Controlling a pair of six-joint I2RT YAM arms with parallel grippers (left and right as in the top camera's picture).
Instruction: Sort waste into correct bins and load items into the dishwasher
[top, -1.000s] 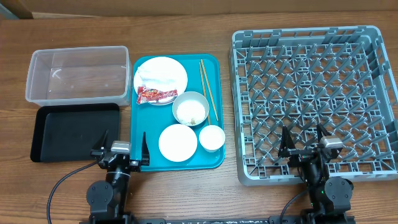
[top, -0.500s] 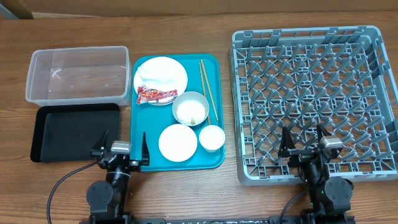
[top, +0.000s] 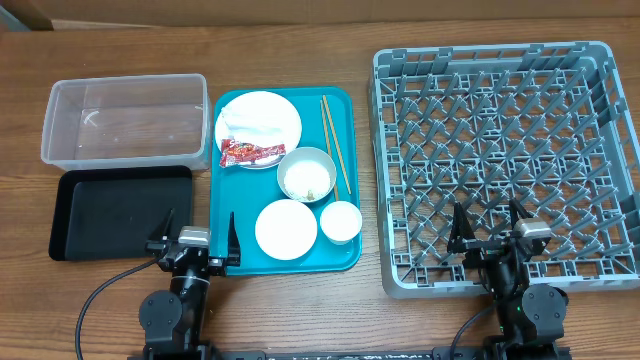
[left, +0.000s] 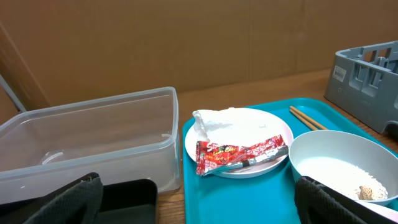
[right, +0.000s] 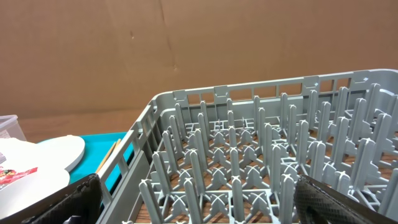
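- Nothing has moved since a second ago: both my claws hang where they were, and every dish lies as it did.
- The crumpled napkin (top: 243, 122) lies on the round plate (top: 282, 118), toward the plate's 10 o'clock. The red wrapper (top: 250, 152) lies across the plate's 6 o'clock rim.
- Loose rice grains (left: 339, 171) sit in the bottom of the rice bowl (top: 285, 170), just at 5 o'clock of the plate.
- The second bowl (top: 286, 229) is at 7 o'clock of the rice bowl; I cannot tell whether it stands upright or upturned. The small cup (top: 341, 221) is at 5 o'clock of the rice bowl, just beside the second bowl.
- The chopsticks (top: 332, 145) lie side by side, running from 12 toward 6, just at 3 o'clock of the plate.
- All of these rest on the teal tray (top: 228, 195).
- The clear tub (top: 125, 80) stands at 10 o'clock of the teal tray. The black tray (top: 120, 212) lies at 8 o'clock, just beside the tub.
- The dish rack (top: 380, 160) stands at 3 o'clock of the teal tray, near it but apart.
- My left claw (top: 198, 232) is spread wide and grasps nothing. It hangs at the teal tray's 7 o'clock corner, between that tray and the black tray.
- My right claw (top: 487, 228) is spread wide too and grasps nothing, at the rack's 6 o'clock edge.
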